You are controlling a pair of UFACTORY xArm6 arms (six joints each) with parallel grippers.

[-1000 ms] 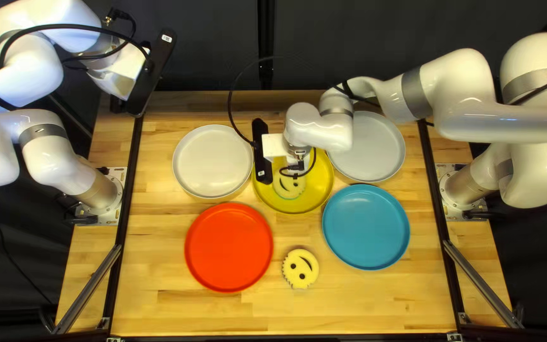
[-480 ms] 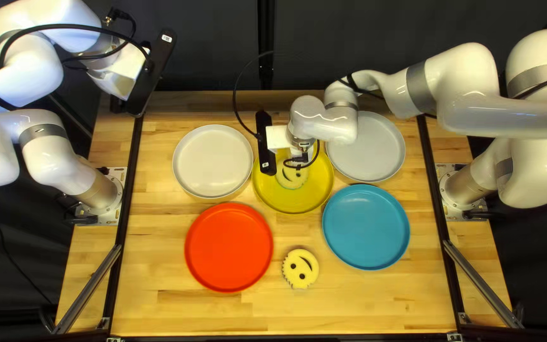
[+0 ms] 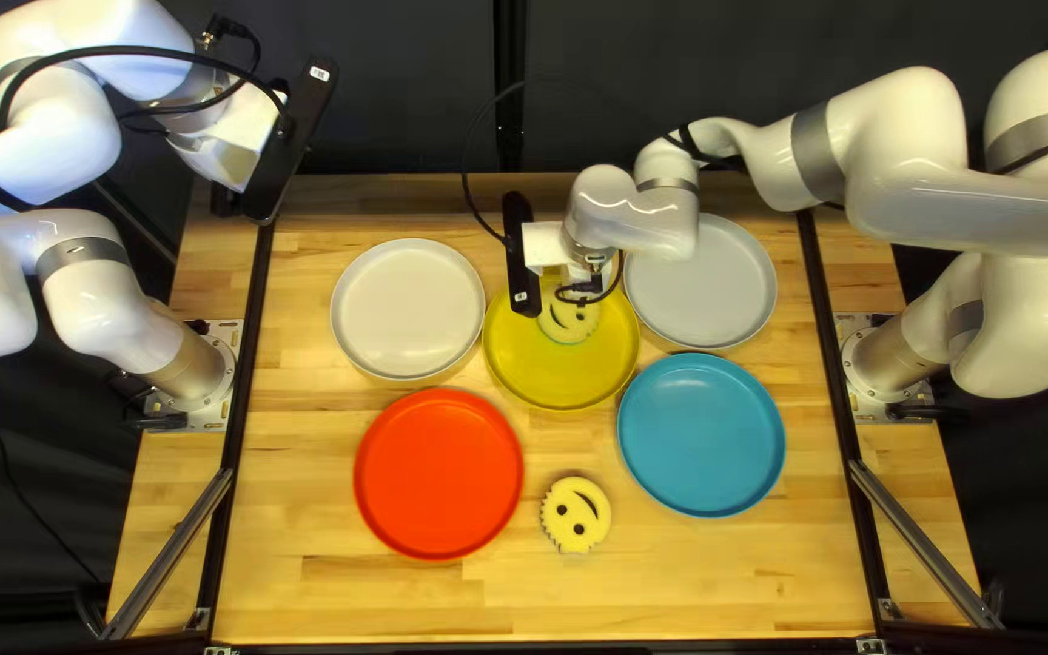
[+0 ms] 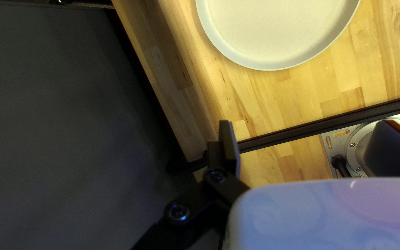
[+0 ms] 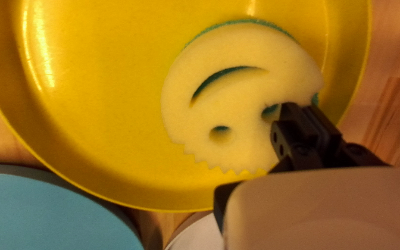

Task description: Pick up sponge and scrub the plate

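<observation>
Over the last second our right gripper has drawn the sponge across the yellow plate. It sat near the centre, and in the top left view it now lies on the plate's far part, close to the rim. The fingers are pinched on the sponge's edge beside one eye hole, and the sponge lies flat on the plate with its green side down.

We take this as one stroke of the scrub under way, not a finished job. The plate's near half is bare, so a return stroke looks due.

Our left gripper hangs spread and empty near the table's far left corner, with the white plate ahead of it. It has no part in this yet.

A spare sponge lies alone toward the table's near edge, between the red plate and the blue plate.
</observation>
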